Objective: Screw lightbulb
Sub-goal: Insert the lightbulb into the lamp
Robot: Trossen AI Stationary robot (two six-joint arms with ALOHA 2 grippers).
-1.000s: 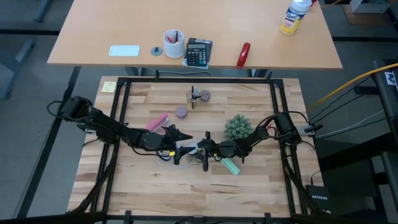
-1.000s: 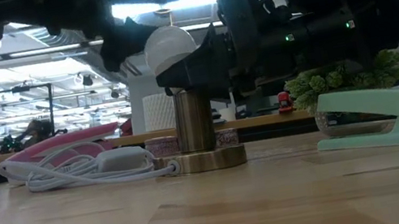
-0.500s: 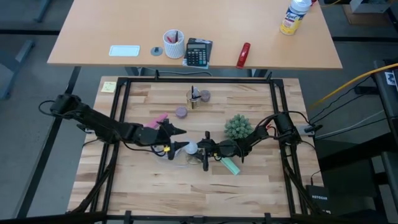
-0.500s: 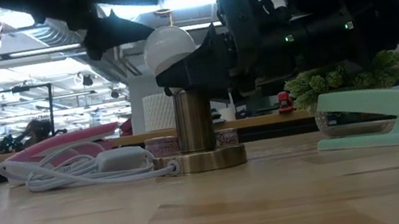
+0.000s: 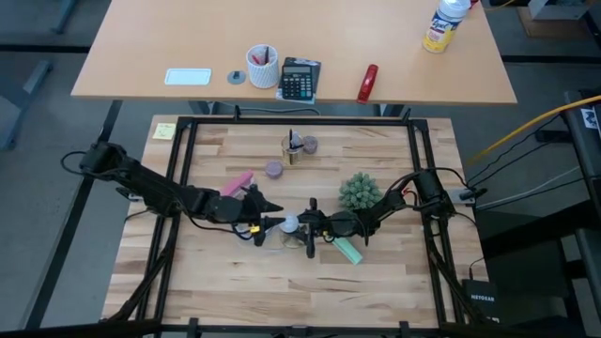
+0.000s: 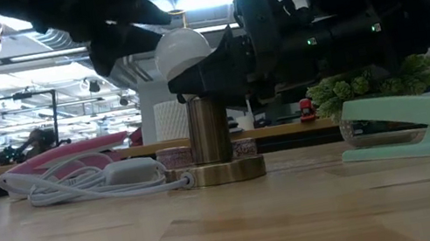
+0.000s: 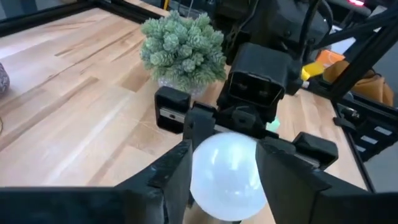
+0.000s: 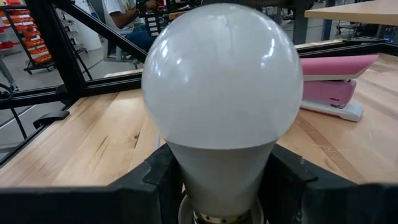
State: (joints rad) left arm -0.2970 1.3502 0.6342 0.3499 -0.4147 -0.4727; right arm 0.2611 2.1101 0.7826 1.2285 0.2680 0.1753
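The frosted-white lightbulb (image 5: 290, 223) (image 6: 183, 52) stands upright with its base in a brass socket post (image 6: 210, 134) mid-table. The post rises from a round brass foot (image 6: 217, 173). My right gripper (image 5: 305, 227) reaches in level from the table's right and is shut on the bulb low down. My left gripper (image 5: 273, 216) comes from the table's left, and its fingers are part open just up and left of the bulb's round globe (image 7: 227, 174). My left gripper has the globe's widest part (image 7: 198, 177) just beyond the tips of its two fingers (image 7: 177, 171). It comes from the table's left, slanting a little down. The bulb stays upright in the socket. My right gripper pinches the bulb's narrowing neck (image 8: 224, 171), just above the metal base, between its two fingers (image 8: 163, 180). It comes level from the table's right. The bulb stands upright on the brass post.
A mint-green stapler (image 5: 348, 251) (image 6: 428, 123) lies just near-right of the socket, and a small green plant (image 5: 360, 192) stands behind it. A pink stapler (image 5: 239, 182) lies to the far left. A white cord with a switch (image 6: 92, 177) trails left of the brass foot.
My left gripper, drawn up and slightly away from the bulb half a second ago, is still clear of the globe, up and to its left. The bulb, the socket and my right gripper have kept still.
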